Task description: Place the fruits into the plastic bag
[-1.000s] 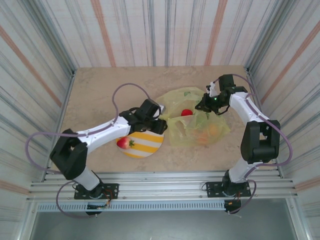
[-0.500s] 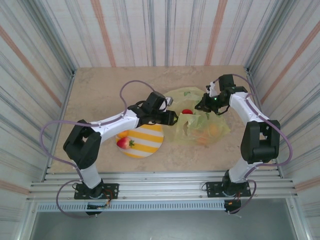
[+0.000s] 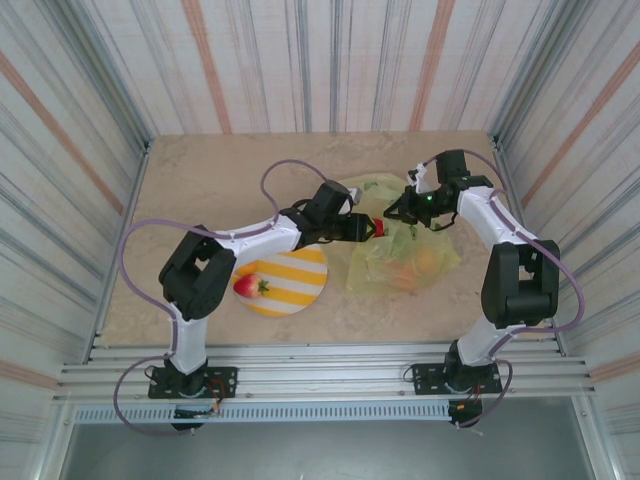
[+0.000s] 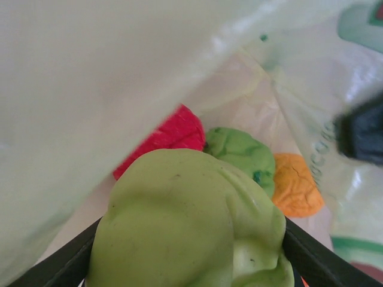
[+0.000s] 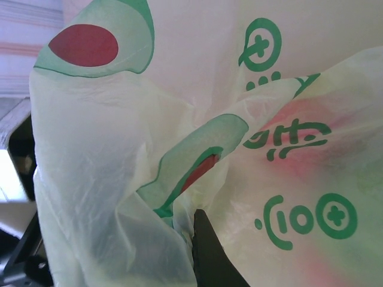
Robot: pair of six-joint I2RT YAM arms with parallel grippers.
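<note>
My left gripper [image 3: 368, 228] reaches into the mouth of the yellow plastic bag [image 3: 400, 255], shut on a green apple [image 4: 191, 221] that bulges between its black jaws. Deeper inside the bag [image 4: 90, 89] lie a red fruit [image 4: 170, 134], another green fruit [image 4: 242, 156] and an orange [image 4: 296, 186]. My right gripper [image 3: 405, 208] holds the bag's far rim up, shut on the thin printed film [image 5: 119, 179]; one black finger [image 5: 209, 254] shows against it. A red strawberry [image 3: 247, 287] rests on the striped plate [image 3: 295, 275].
The bag lies right of centre on the beige tabletop [image 3: 200, 185], and an orange fruit [image 3: 428, 262] shows through its side. Striped walls [image 3: 90, 150] close in the table on three sides. A metal rail [image 3: 320, 375] runs along the near edge.
My left arm has swung right from above the plate to the bag's mouth, carrying the green apple. The right gripper has stayed put on the bag's rim.
</note>
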